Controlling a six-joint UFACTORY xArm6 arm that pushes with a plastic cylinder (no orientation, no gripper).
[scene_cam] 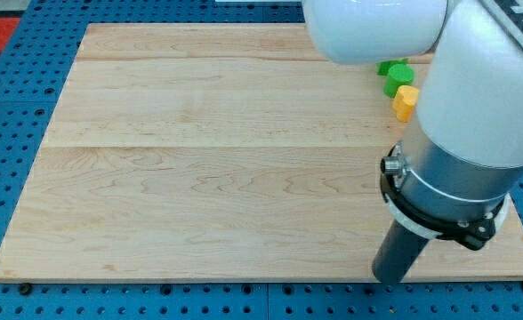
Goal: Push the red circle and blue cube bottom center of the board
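No red circle and no blue cube show anywhere in the camera view; the arm's white and grey body (475,116) covers the board's right side and may hide them. My tip (387,278) rests near the board's bottom edge, towards the view's bottom right. It touches no visible block. A green block (395,75) and a yellow block (406,102) lie well above the tip, near the board's top right, partly behind the arm.
The wooden board (226,160) lies on a blue pegboard table (12,116). The board's bottom edge runs just below my tip. The arm's body hides the board's right edge and top right corner.
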